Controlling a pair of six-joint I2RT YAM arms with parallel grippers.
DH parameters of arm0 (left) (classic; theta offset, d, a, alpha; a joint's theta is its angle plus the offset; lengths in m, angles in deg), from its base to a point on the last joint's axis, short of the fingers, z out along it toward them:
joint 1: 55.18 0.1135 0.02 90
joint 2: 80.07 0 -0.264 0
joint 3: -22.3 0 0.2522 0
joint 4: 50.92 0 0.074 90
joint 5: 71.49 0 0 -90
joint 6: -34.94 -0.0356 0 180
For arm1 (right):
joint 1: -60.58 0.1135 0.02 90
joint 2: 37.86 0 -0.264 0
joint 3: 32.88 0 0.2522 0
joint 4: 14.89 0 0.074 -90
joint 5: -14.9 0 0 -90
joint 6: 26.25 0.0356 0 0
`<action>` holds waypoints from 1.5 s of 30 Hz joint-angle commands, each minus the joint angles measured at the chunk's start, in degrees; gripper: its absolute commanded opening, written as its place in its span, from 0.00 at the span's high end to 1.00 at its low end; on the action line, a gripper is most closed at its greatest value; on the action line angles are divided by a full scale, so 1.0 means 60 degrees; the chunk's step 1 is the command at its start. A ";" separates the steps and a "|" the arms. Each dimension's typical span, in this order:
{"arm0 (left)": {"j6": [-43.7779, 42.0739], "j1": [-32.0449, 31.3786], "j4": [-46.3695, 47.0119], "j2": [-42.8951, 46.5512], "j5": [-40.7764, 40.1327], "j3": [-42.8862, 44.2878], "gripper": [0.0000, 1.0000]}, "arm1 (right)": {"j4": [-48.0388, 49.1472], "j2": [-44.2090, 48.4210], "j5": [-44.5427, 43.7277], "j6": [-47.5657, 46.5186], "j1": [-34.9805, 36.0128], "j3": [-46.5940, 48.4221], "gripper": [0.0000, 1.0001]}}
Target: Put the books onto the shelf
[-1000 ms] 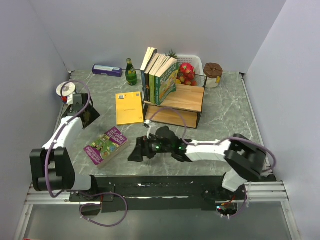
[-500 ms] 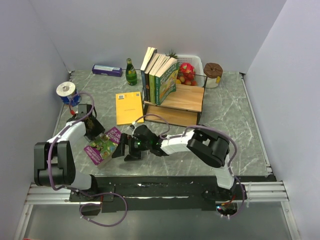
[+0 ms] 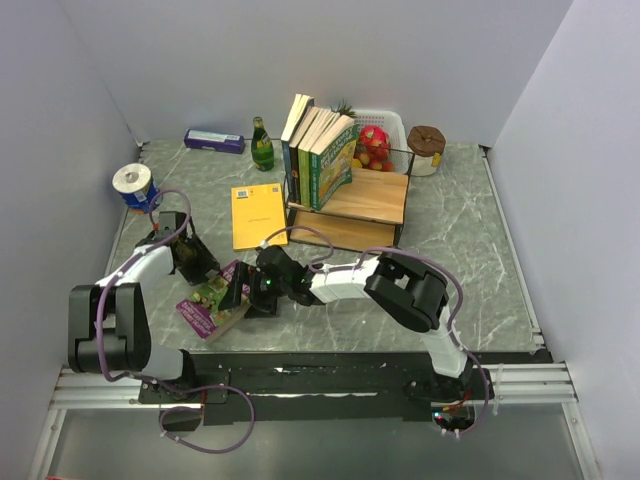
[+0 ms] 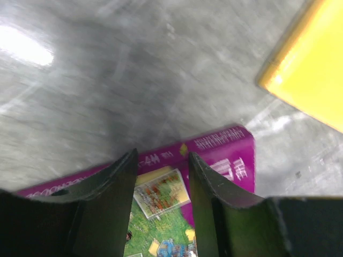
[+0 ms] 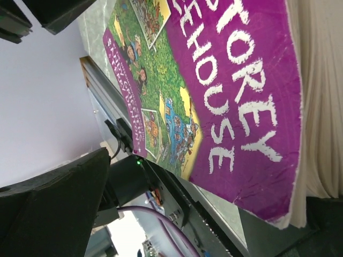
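Observation:
The purple cartoon book [image 3: 205, 305] lies near the table's front left edge, its right side tipped up a little. My left gripper [image 3: 197, 262] hangs over its far left corner, fingers apart, with the purple cover [image 4: 225, 155] showing in the gap [image 4: 162, 160]. At the book's right edge my right gripper [image 3: 240, 292] is open wide. The cover [image 5: 241, 80] fills its view, one finger [image 5: 53, 214] stands off to the side and the other sits under the book's corner. A yellow book [image 3: 258, 215] lies flat beside the shelf [image 3: 375, 198], which holds several upright books [image 3: 318, 150].
A green bottle [image 3: 262, 145] and a blue box [image 3: 214, 141] stand at the back left. A tape roll [image 3: 132, 183] is by the left wall. The white fruit basket [image 3: 385, 135] and a brown-lidded jar [image 3: 425, 148] sit behind the shelf. The metal rail runs close beneath the purple book.
My right gripper swung left to the purple book's edge and opened wide. My left gripper came down to the book and its fingers narrowed. The book shifted slightly toward the front.

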 commanded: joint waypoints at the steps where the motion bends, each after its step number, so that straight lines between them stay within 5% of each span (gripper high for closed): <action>1: 0.0237 -0.0329 -0.0720 0.0683 0.1358 -0.0088 0.53 | -0.0730 0.0061 -0.0496 -0.0959 0.0059 0.0025 0.03; 5: 0.0559 -0.0388 -0.0837 0.1123 0.1710 -0.0176 0.54 | -0.0908 0.0689 -0.0818 -0.1531 0.0045 -0.0998 0.04; 12: 0.0823 -0.1998 -0.1173 0.1504 0.1374 -0.0294 0.55 | -0.1070 0.1803 -0.1449 -0.2249 0.0089 -0.2479 0.04; 19: 0.1000 -0.1853 -0.2052 0.2967 -0.2022 0.0818 0.54 | -0.0748 0.2638 -0.2020 -0.2674 0.0600 -0.3389 0.04; 23: 0.0401 -0.0701 -0.2170 0.2561 -0.3503 0.1288 0.54 | -0.0601 0.2932 -0.2181 -0.2821 0.0762 -0.3565 0.04; 34: -0.0378 -0.0167 -0.2141 -0.0997 -0.1676 0.1010 0.52 | -0.0571 0.3284 -0.2577 -0.2763 0.0938 -0.3537 0.04; 45: -0.0276 -0.3242 -0.2653 -0.1910 -0.0824 0.0981 0.53 | -0.1625 0.1894 -0.2636 -0.2851 0.0851 -0.1545 0.03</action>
